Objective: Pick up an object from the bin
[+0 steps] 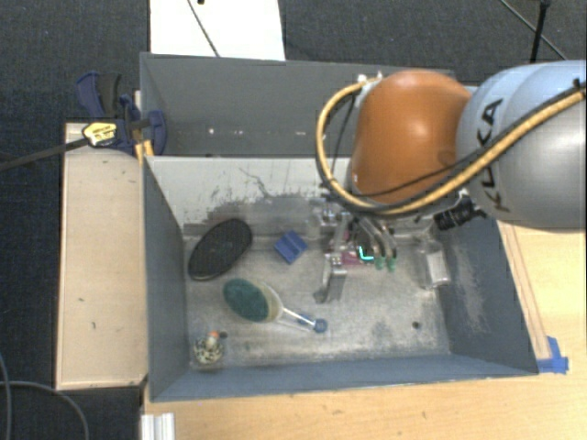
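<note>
My gripper (382, 278) hangs low over the middle right of the bin, under the arm's orange cover. Its two grey fingers stand well apart, one fingertip (328, 288) on the left and the other on the right, so it is open. Only bin floor shows between the tips. A small blue block (290, 247) lies just left of the left finger, apart from it. A brush with a dark green head and a pale handle (253, 302) lies lower left of the gripper. Small green and pink bits sit up by the gripper's body; I cannot tell what they are.
A black oval brush (220, 248) lies at the left of the bin floor. In the front left corner sits a small round trinket (209, 347). The arm and its cables cover the bin's back right part.
</note>
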